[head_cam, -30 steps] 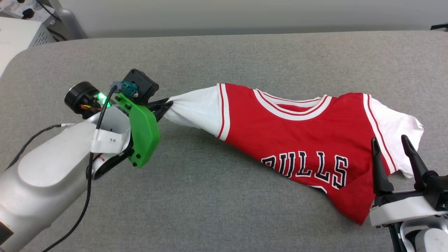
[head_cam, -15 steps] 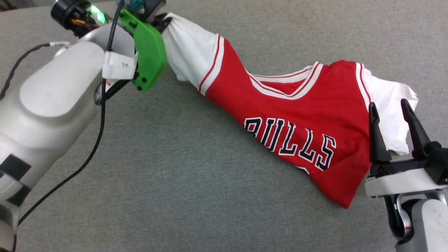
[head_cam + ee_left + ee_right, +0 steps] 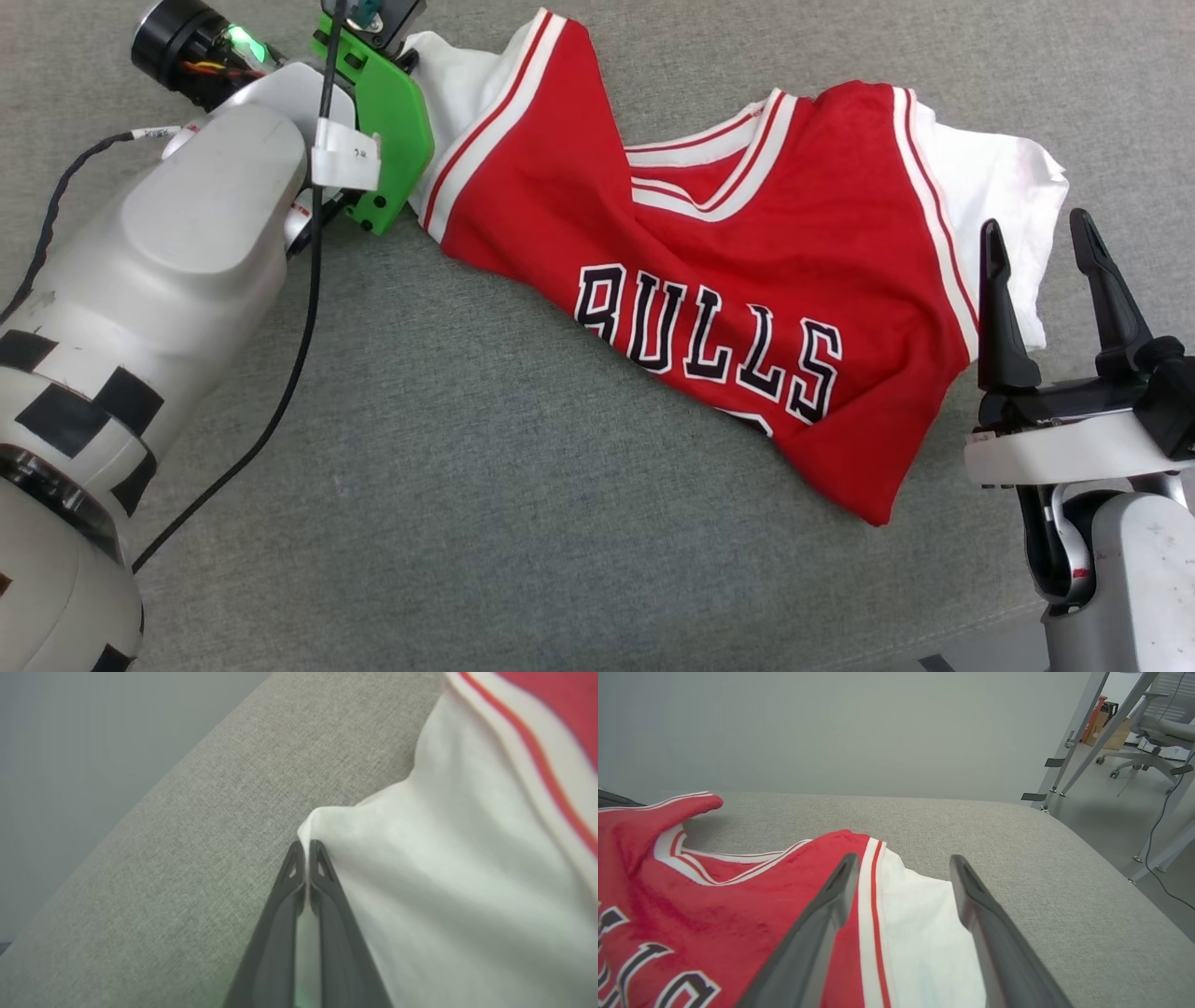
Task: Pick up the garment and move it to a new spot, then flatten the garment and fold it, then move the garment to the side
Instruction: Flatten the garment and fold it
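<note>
Grey padded surface (image 3: 467, 523): it carries the whole job. We see bare room on the near side and to the left of the shirt for spreading it out.

Garment (image 3: 747, 243): it lies across the far right part of the surface, chest side up, and is twisted and bunched rather than flat. One end is drawn up toward the far left. We judge the move to a new spot is under way and not finished. Flattening, folding and setting aside are all left to do.

Left arm (image 3: 187, 243): the pale forearm reaches away to the far left corner of the head view. Its green bracket (image 3: 392, 131) sits just beside the shirt's white sleeve.

Right gripper (image 3: 1034, 220): the fingers are spread wide and hold nothing. They stand at the shirt's right edge. In the right wrist view they straddle the other white sleeve (image 3: 920, 933), but we cannot tell whether they touch the cloth.

Left gripper (image 3: 306, 847): the fingers are pressed together and pinch the garment at the edge of a sleeve.

Pinched sleeve (image 3: 444, 882): the white cloth fans out from the fingertips toward the striped trim. We take this as the single hold that carries the shirt.

Lettering (image 3: 709, 341): "BULLS" reads clearly but runs slantwise. The number below it is mostly tucked under a fold, so nothing has been smoothed yet.
</note>
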